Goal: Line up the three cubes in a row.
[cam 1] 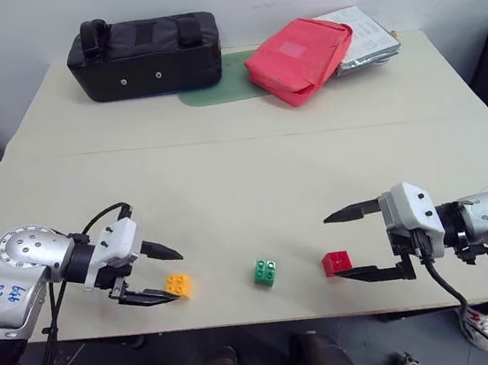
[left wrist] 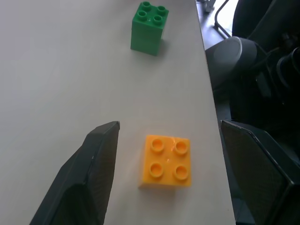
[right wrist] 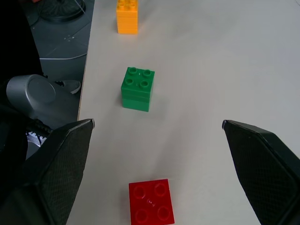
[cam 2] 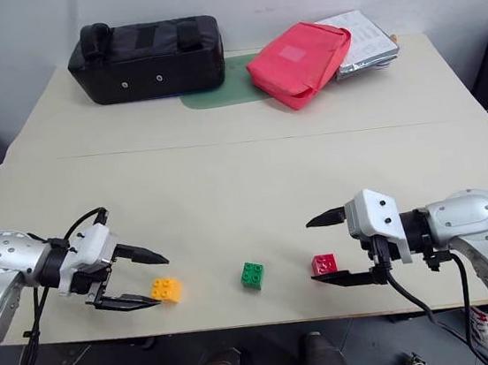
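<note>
Nearest to me, along the front edge of the table (cam 1: 223, 158), sit the three cubes in a rough line: the orange-yellow brick (cam 1: 178, 286) at about eight o'clock from the table's middle, the green brick (cam 1: 266, 271) at six, the red brick (cam 1: 335, 263) between five and six. They are apart from one another, and the green one stands about as tall as its neighbours, as the right wrist view shows.

My left gripper (cam 1: 168, 273) is spread partway. Its fingers (left wrist: 96, 173) stand either side of the orange-yellow brick without touching it, so it holds nothing. My right gripper (cam 1: 334, 244) is fully spread and empty. The red brick lies just beside its lower finger, between the two tips.

I judge these bricks to be light, rigid plastic with smooth, somewhat slippery walls. They should not crush, but a glancing touch could send one skating, and the table edge is close at six o'clock. The flat side walls are the place to take hold, squarely and low down. The studded top gives poor purchase. A corner grip would probably twist the brick out.

Far off at twelve o'clock lie a black bag (cam 1: 144, 54), a red pouch (cam 1: 298, 58) and some papers (cam 1: 367, 36), well clear of the work.
</note>
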Controlling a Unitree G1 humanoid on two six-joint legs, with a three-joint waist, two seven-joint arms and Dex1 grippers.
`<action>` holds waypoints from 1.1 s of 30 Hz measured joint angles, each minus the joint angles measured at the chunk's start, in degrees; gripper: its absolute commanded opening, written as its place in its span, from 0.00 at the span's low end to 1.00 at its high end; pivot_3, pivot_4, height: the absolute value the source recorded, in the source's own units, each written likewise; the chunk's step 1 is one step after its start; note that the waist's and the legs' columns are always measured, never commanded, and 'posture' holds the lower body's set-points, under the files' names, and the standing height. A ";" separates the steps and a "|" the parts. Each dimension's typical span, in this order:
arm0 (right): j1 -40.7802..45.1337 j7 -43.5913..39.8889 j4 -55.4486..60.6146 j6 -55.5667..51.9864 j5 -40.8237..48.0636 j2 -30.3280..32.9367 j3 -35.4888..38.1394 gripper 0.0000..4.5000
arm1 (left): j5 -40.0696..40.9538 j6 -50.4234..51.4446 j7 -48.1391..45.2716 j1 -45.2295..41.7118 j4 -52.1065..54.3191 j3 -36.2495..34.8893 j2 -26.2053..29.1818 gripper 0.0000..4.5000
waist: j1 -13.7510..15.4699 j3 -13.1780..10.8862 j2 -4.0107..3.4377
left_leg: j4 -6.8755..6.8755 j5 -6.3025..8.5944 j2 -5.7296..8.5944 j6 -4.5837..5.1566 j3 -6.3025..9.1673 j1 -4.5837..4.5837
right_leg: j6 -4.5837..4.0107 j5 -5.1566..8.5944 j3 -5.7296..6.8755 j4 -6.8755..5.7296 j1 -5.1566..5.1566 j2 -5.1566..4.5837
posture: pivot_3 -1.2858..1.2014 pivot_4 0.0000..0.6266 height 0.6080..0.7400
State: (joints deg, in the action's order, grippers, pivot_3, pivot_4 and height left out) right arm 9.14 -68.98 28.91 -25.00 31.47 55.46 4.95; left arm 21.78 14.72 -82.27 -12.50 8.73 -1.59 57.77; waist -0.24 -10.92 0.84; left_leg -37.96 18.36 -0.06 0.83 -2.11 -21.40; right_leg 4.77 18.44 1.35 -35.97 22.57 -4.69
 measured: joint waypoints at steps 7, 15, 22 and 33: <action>0.63 0.49 0.02 -0.02 0.00 -0.19 -0.37 1.00 | -4.97 -5.42 1.55 0.74 -3.10 3.33 -1.93 0.80 | 0.00 0.00 0.00 | 0.01 0.04 -0.01 0.07 0.00 -0.01 | 0.00 0.00 0.01 -0.01 0.02 0.01 | 0.52 0.24 1.00; 0.99 0.81 0.03 -0.03 -0.01 -0.19 -0.44 1.00 | -6.68 -8.68 0.63 -0.83 -6.40 6.61 -3.39 0.39 | -0.07 0.00 0.00 | 0.01 0.03 0.00 0.06 -0.01 -0.01 | 0.00 0.00 0.01 -0.01 0.02 0.01 | 0.52 0.24 1.00; -0.34 0.71 0.15 0.03 -0.01 -0.06 -0.36 1.00 | -6.86 -10.00 0.23 -5.84 -9.50 7.15 -4.37 0.34 | 0.04 0.00 0.00 | 0.00 0.03 0.00 0.06 -0.01 -0.01 | 0.01 0.00 0.02 -0.02 0.01 0.01 | 0.52 0.24 1.00; -0.43 0.52 0.16 0.21 -0.16 -0.02 -0.49 1.00 | -9.74 -13.88 0.86 -8.78 -13.40 9.51 -7.23 0.41 | 0.02 0.00 0.00 | -0.03 0.02 0.00 0.05 -0.03 -0.01 | 0.02 -0.01 0.01 -0.06 0.01 0.05 | 0.52 0.24 1.00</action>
State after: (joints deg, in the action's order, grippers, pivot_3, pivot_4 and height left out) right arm 8.71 -68.46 29.06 -24.80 31.31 55.44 4.46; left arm 12.04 0.83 -81.41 -21.27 -4.67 7.92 50.54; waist -0.22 -10.92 0.84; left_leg -37.99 18.39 -0.06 0.88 -2.14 -21.41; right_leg 4.79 18.43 1.35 -36.03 22.58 -4.65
